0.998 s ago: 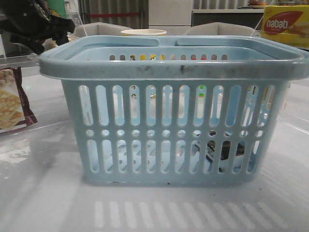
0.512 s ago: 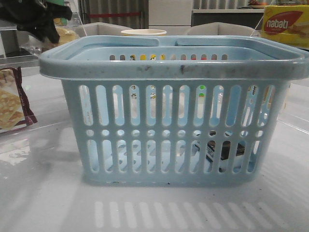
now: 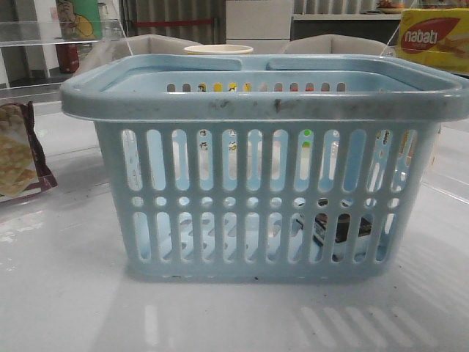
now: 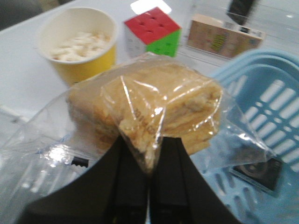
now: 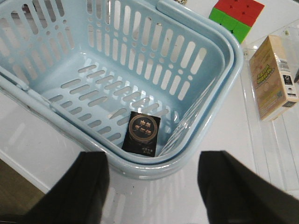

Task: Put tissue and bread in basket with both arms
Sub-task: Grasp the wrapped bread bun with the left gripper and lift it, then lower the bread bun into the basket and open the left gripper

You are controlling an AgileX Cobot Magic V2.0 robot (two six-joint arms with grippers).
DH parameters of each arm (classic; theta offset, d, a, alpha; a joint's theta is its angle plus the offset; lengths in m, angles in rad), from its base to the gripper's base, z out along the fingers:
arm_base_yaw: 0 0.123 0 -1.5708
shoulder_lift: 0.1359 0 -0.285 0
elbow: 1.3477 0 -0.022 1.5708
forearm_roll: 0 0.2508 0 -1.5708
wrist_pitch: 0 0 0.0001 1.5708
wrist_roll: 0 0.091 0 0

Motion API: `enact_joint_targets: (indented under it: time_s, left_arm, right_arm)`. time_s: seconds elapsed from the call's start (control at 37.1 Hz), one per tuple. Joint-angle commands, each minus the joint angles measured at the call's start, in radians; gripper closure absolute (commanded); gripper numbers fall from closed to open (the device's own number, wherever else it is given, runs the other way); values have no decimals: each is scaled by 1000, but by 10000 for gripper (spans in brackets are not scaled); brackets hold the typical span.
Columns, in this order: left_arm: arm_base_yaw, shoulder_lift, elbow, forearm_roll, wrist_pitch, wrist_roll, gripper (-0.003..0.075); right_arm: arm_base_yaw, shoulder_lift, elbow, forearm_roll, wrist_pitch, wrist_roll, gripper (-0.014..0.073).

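- Confirm the grasp: the left gripper [image 4: 148, 186] has its 2 fingers clenched on the wrapper of the bread [image 4: 149, 107], and the packet hangs above the table beside the basket [image 4: 261, 107].
- Note that the hold is on the bread through the clear film; in my judgement a quick swing could let the packet slip.
- Carry the bread toward the basket at 3 o'clock in the left wrist view, clear the rim fully, then lower before releasing.
- Keep away from the yellow cup [image 4: 77, 44] at 11 o'clock and the cube [image 4: 152, 30] at 12 o'clock.
- Aim for bare floor; the tissue [image 5: 141, 133] already lies flat inside, near one corner.
- Leave the right gripper [image 5: 154, 186] released, empty, above the rim.
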Motion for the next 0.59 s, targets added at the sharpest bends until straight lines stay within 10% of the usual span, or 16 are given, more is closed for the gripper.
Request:
enact_joint_targets:
  time_s: [0.0, 0.22, 0.4, 0.57]
  left_arm:
    - [-85, -50, 32, -31, -96, 15, 629]
    - [-210, -34, 184, -20, -219, 15, 611]
    - [-198, -47, 214, -18, -222, 15, 216]
    - [-202, -162, 260, -20, -195, 15, 210]
  right_arm:
    - [-1, -4, -25, -10, -66, -6, 71]
    - [-1, -4, -25, -10, -66, -6, 71]
    - [-1, -4, -25, -10, -66, -6, 71]
    - [-1, -4, -25, -10, -66, -6, 71]
